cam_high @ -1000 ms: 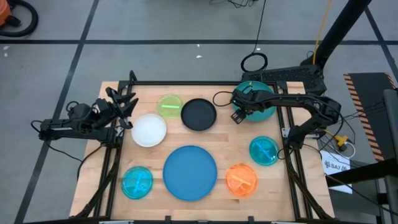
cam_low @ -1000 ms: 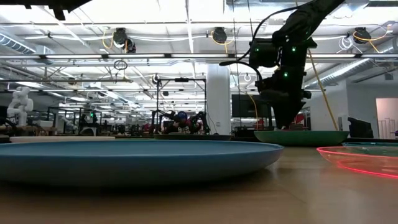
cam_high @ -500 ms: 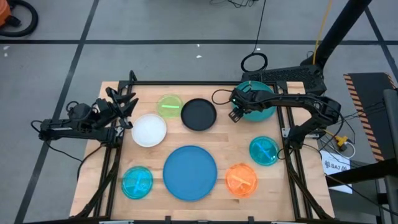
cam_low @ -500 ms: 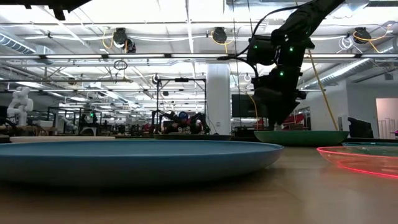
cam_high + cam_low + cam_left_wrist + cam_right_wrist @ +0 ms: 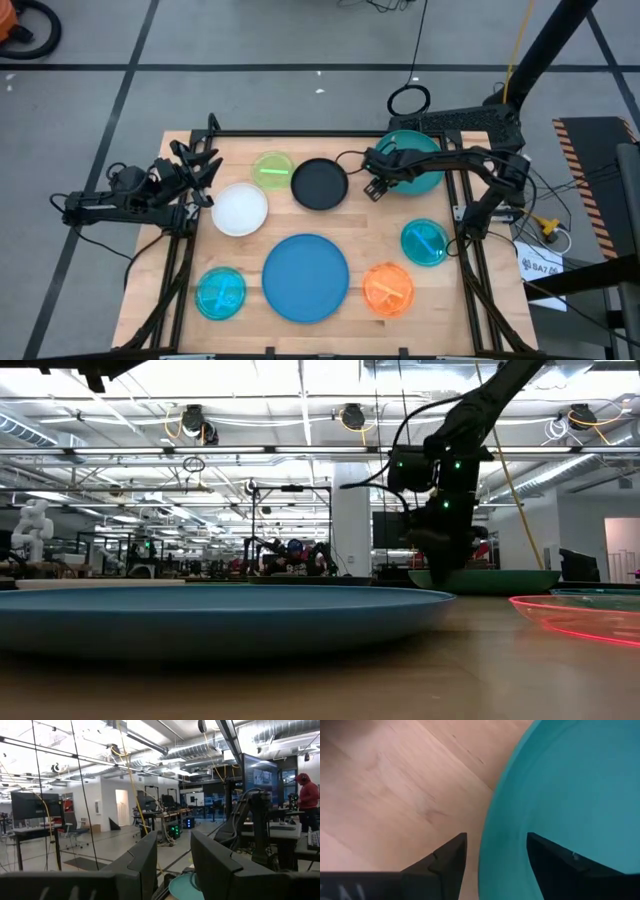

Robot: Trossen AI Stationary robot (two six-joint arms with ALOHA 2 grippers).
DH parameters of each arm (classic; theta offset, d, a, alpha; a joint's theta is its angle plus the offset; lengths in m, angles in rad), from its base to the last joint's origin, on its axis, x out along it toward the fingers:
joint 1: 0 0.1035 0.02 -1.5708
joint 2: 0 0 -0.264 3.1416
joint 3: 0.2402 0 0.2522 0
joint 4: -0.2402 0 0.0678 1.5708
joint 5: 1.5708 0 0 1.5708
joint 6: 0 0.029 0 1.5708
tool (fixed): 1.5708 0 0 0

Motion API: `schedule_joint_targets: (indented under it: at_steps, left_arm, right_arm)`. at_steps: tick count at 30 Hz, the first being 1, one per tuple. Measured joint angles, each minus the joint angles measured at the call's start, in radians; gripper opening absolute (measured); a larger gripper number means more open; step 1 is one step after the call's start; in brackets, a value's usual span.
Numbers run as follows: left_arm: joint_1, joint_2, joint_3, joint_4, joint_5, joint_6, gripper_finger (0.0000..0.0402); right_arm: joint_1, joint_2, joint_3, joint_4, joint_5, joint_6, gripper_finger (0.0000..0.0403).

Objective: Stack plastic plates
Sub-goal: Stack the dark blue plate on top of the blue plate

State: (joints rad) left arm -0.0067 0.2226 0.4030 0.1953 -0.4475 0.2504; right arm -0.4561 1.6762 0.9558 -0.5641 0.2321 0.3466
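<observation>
Eight round plates lie flat on the wooden table in the high view: a large blue one [image 5: 305, 277], a large teal one [image 5: 418, 165], a black one [image 5: 320, 184], a white one [image 5: 240, 209], and small green [image 5: 272, 170], cyan [image 5: 220, 293], orange [image 5: 388, 288] and teal [image 5: 424, 242] ones. My right gripper [image 5: 374, 187] points down, open, at the large teal plate's left rim [image 5: 492, 835], one finger over wood and the other over the plate. My left gripper [image 5: 205, 178] waits open at the table's left edge, near the white plate. My right gripper [image 5: 496, 837] stands open astride the large teal plate's left rim [image 5: 487, 855], coming from above. The plate lies flat on the table. Whether either finger touches the rim, I cannot tell.
The black plate lies just left of my right gripper. Bare wood [image 5: 380, 225] shows between the large teal plate, the blue plate and the small teal plate. Black frame rails [image 5: 465, 260] run along the table's sides. A person [image 5: 307, 795] stands far off in the room.
My right gripper has moved a little toward the table's left edge, from over the large teal plate to its left rim, and has come lower. The plates have stayed where they were.
</observation>
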Motion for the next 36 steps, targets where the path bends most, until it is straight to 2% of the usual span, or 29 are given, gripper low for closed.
schedule_joint_targets:
  at_steps: [4, 12, 16, 23, 28, 36]
  left_arm:
    - [0.0, 0.0, 0.0, 0.0, 0.0, 0.0, 0.0127]
    - [0.0, 0.0, 0.0, -0.001, 0.0, 0.002, 0.0127]
    - [0.0, 0.0, 0.0, -0.001, 0.0, 0.002, 0.0127]
    - [0.0, 0.0, 0.0, -0.002, 0.0, -0.001, 0.0127]
    - [0.0, 0.0, 0.0, -0.001, 0.0, -0.015, 0.0127]
    - [0.0, 0.0, 0.0, 0.01, 0.0, -0.052, 0.0127]
  right_arm:
    - [0.0, 0.021, 0.0, 0.011, 0.001, 0.0, 0.0168]
    - [0.0, 0.023, 0.001, 0.014, 0.015, 0.004, 0.007]
    - [0.001, 0.021, 0.002, 0.01, 0.028, 0.004, 0.0035]
    - [0.02, -0.014, 0.0, -0.071, 0.063, -0.003, 0.0029]
    - [0.057, -0.099, -0.001, -0.127, 0.088, 0.0, 0.0019]
    - [0.163, -0.251, -0.001, -0.125, 0.119, 0.001, 0.0013]
